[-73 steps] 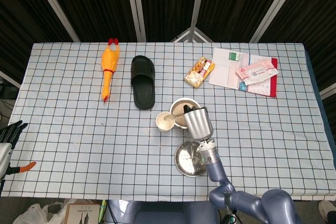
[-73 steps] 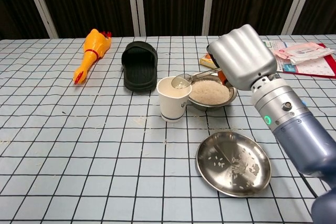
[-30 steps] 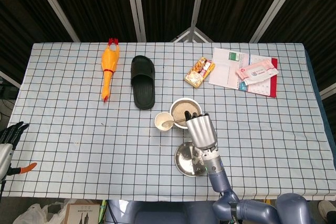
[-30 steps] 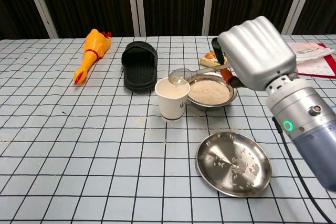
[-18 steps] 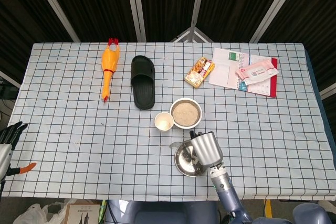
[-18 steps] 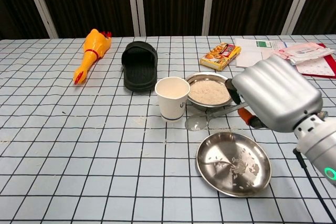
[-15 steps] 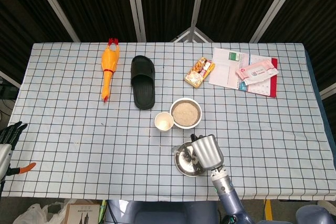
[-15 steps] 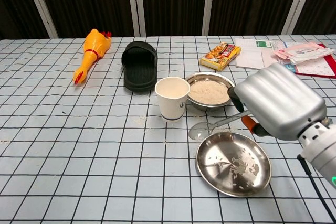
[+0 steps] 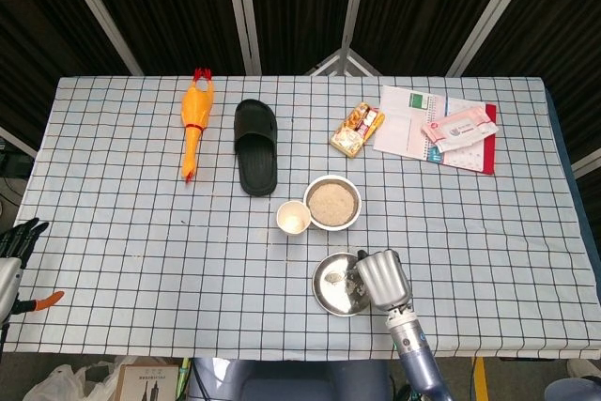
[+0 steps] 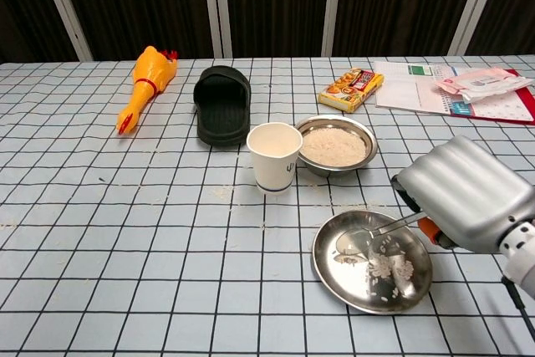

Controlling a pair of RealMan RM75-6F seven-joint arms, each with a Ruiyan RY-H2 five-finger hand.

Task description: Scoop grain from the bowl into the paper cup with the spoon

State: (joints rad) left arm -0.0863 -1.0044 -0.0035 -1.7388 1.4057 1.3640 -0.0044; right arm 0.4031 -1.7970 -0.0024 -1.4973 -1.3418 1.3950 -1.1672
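The left hand (image 9: 13,241) hangs off the table's near-left edge, its grasp impossible to make out. At centre, the cup (image 10: 276,156) stands just beside the bowl (image 10: 336,145) of grain. The right hand (image 10: 470,194) holds the spoon (image 10: 372,230) over the steel plate (image 10: 372,261), suggesting the scooping is finishing, with open cloth all around.

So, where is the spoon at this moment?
In the chest view the spoon is low on the right, held by the right hand, its scoop over the steel plate in front of the rice bowl.
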